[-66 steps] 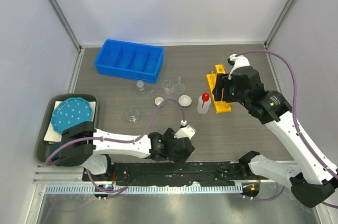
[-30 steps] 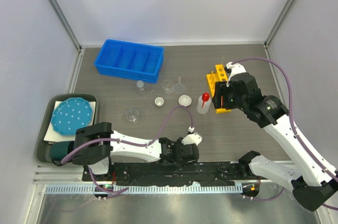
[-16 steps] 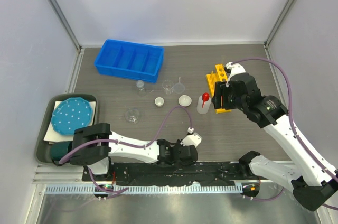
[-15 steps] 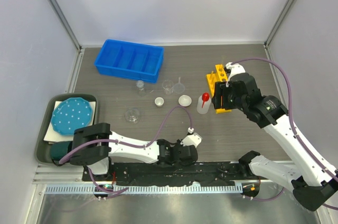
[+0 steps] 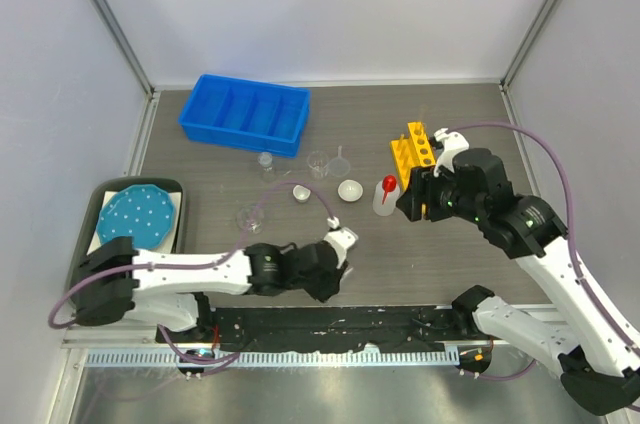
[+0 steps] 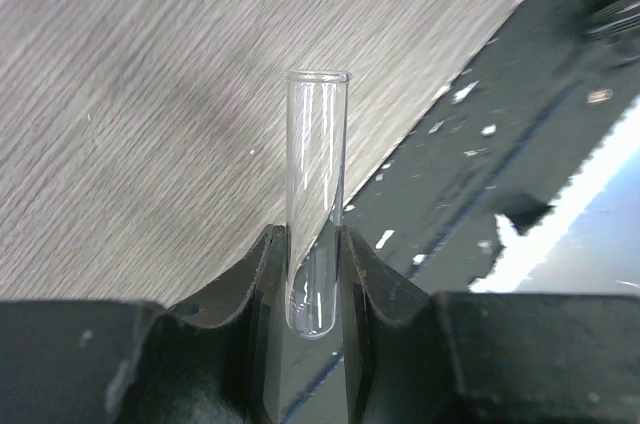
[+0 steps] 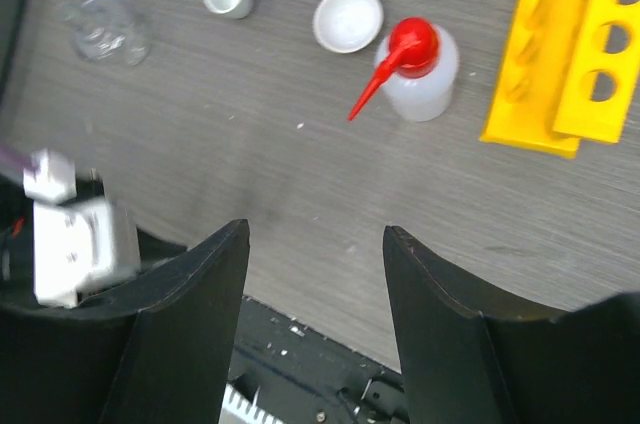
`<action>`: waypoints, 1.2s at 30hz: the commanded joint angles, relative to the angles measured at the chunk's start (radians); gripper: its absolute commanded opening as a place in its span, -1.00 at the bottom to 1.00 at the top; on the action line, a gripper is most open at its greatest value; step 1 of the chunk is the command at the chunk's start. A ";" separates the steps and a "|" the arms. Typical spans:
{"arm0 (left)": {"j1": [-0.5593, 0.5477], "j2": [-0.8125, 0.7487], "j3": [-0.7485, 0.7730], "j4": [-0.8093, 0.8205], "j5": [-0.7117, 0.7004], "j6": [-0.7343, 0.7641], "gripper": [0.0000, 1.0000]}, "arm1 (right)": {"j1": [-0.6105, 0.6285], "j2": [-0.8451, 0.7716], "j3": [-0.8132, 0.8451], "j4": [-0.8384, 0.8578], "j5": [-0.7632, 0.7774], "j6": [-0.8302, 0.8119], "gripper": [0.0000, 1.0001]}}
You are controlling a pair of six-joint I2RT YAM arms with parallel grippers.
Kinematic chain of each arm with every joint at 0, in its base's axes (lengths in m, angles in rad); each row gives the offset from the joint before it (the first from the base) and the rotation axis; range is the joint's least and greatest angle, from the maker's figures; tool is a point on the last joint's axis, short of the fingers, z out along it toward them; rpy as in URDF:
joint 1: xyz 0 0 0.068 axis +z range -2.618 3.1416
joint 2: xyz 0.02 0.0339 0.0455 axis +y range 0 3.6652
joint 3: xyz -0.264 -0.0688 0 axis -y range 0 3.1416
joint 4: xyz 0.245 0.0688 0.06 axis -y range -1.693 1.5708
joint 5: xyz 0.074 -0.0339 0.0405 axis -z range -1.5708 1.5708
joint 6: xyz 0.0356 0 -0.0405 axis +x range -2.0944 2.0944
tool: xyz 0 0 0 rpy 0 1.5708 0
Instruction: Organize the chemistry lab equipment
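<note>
Down at the near edge of the table (image 5: 450, 264), about midway along it, the left gripper (image 6: 312, 289) is clamped on a thin clear tube (image 6: 316, 164). The tube's rounded closed end sits between the two fingers (image 6: 265, 274). Its open rim points away from the wrist camera, over the wood-grain top.

The right gripper (image 7: 315, 314) hangs over the right half of the table with its jaws apart and nothing between them. Below it, the red-capped squeeze bottle (image 7: 420, 69) stands just beside the yellow holed rack (image 7: 565, 54), its red spout slanting away from the rack. The white round dish (image 5: 349, 189) lies just left of the bottle, with a small white cup (image 5: 301, 192) further left and a clear glass beaker (image 5: 250, 214) beyond that.

Nearer the far edge, a vial (image 5: 266, 162), a second beaker (image 5: 318, 164) and a funnel (image 5: 340, 159) stand in a row just in front of the blue divided bin (image 5: 244, 114), which sits toward the far left corner. A teal dotted plate (image 5: 138, 216) rests in a dark tray (image 5: 140, 182) at the left edge.
</note>
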 commanded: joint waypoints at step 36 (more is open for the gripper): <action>0.307 -0.362 -0.246 0.694 0.900 0.086 -0.73 | 0.032 -0.210 -0.263 0.186 -0.740 0.264 0.14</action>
